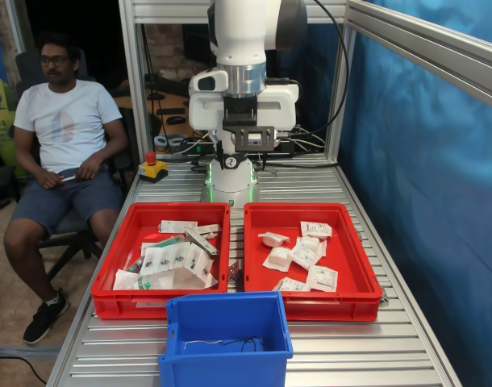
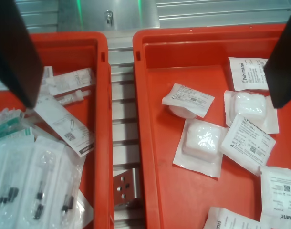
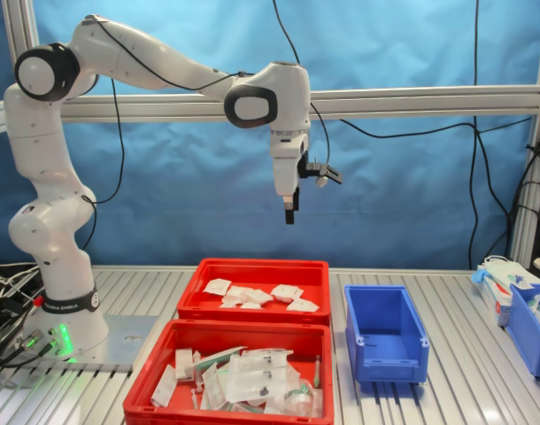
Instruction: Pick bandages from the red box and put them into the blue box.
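The red box [image 1: 355, 278] holds several bandages [image 1: 306, 254], small white pouches with dark print. It is the far tray in the second exterior view [image 3: 252, 270], with the bandages [image 3: 252, 295] inside. In the wrist view the bandages [image 2: 202, 140] lie scattered in the red box [image 2: 155, 157]. The blue box [image 1: 226, 339] stands in front of the two trays and shows nothing but a thin dark thread; it also shows in the second exterior view [image 3: 385, 332]. My gripper [image 3: 289, 212] hangs high above the red box, open and empty, also seen in the first exterior view [image 1: 243, 161] and the wrist view [image 2: 155, 102].
A twin red tray [image 1: 109, 298] piled with long strip packs sits beside the red box, also in the second exterior view [image 3: 164, 354]. A man [image 1: 64, 129] sits at the first exterior view's left. A red stop button [image 1: 152, 168] stands by the robot base. Another blue bin [image 3: 531, 323] is at the second exterior view's right.
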{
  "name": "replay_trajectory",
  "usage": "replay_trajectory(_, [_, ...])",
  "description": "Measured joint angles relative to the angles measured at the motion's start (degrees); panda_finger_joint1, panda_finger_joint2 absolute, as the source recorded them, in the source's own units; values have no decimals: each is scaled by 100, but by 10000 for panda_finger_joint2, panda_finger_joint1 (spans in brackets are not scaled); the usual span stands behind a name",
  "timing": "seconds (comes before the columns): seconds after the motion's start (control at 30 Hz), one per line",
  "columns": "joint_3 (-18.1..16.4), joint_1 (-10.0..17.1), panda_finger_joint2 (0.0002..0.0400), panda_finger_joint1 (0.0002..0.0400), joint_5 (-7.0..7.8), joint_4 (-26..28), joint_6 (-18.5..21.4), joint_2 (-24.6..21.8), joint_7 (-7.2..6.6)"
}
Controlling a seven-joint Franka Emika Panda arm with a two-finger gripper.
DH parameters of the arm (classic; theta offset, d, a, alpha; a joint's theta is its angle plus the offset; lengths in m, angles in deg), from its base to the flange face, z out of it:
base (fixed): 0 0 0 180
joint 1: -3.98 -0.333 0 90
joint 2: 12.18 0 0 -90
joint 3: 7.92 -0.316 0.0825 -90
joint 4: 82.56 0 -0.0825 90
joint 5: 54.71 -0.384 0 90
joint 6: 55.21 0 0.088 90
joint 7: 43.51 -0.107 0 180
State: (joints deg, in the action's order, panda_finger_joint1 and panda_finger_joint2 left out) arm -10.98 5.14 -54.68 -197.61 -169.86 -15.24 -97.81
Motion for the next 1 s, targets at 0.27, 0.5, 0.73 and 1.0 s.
replay_trajectory(0.27, [0, 0, 400, 400, 0, -345, -139, 0, 0])
replay_trajectory(0.5, [0, 0, 400, 400, 0, -693, -360, 0, 0])
replay_trajectory(0.73, [2, 0, 400, 400, 0, -987, -484, 0, 0])
replay_trajectory(1.0, [48, 0, 400, 400, 0, -1310, -898, 0, 0])
